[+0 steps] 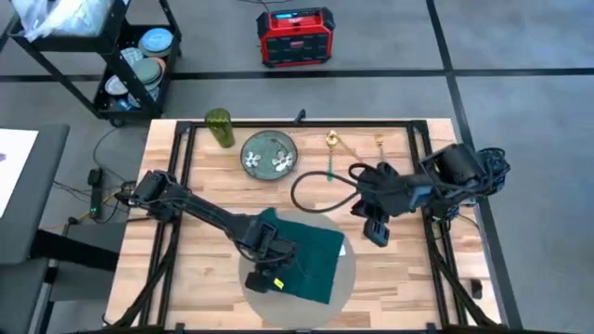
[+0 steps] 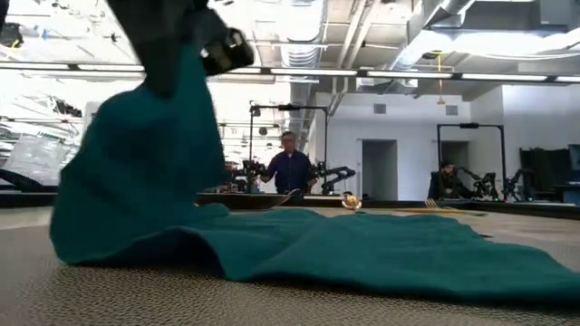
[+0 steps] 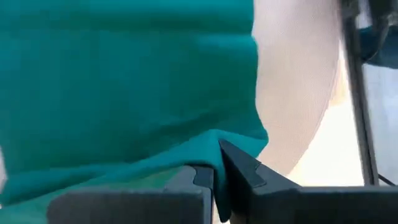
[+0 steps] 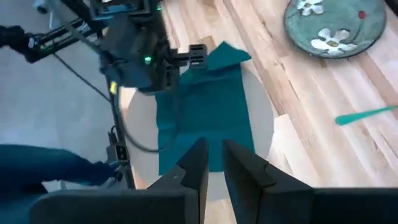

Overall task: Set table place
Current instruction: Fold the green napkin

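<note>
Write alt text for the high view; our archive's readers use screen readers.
The left gripper pinches a teal cloth lying on the round placemat on the wooden table. The right gripper hovers at the placemat's right edge; a green floral plate sits farther back.

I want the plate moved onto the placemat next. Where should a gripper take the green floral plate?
Probably by its raised rim, from above. The plate lies flat on the table, so only its edge offers a pinch. The rim toward the placemat looks free; the right gripper hovers nearest.
</note>
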### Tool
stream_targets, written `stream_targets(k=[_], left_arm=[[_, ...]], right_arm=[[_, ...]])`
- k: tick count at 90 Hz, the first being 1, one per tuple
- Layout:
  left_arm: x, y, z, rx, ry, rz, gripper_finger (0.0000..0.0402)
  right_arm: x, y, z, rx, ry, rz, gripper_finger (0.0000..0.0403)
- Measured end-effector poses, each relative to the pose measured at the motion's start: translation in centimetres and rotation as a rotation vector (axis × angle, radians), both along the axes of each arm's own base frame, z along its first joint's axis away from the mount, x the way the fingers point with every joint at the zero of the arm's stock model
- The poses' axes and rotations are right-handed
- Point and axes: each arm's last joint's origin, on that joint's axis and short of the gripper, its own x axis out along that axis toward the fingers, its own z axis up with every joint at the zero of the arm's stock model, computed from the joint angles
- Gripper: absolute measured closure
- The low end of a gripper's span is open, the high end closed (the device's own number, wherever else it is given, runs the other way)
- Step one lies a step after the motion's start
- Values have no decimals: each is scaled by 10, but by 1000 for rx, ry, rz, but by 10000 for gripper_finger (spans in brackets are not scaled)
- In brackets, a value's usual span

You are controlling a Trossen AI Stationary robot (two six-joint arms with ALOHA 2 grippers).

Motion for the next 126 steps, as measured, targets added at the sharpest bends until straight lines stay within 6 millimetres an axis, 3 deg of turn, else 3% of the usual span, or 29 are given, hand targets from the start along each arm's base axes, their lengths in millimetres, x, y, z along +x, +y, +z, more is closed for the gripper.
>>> stream_targets(k=[34,50,86,108,126], left_arm=[[15,-12,-31,-41,113,-180,402],[22,-14,-21,-8,119,-241,402],[28,-21,-20,-12,60,-348,402],[31,-27,-39,-105,128,-373,402],[35,-29,-37,-98,63,-403,402]], right_arm=[[16,12,-14,-23,46,-17,365],[29,24,-27,-40,91,1,365],[30,36,-30,-10,81,1,365],[31,37,-29,-4,75,-5,365],[29,41,-29,-2,70,7,365]])
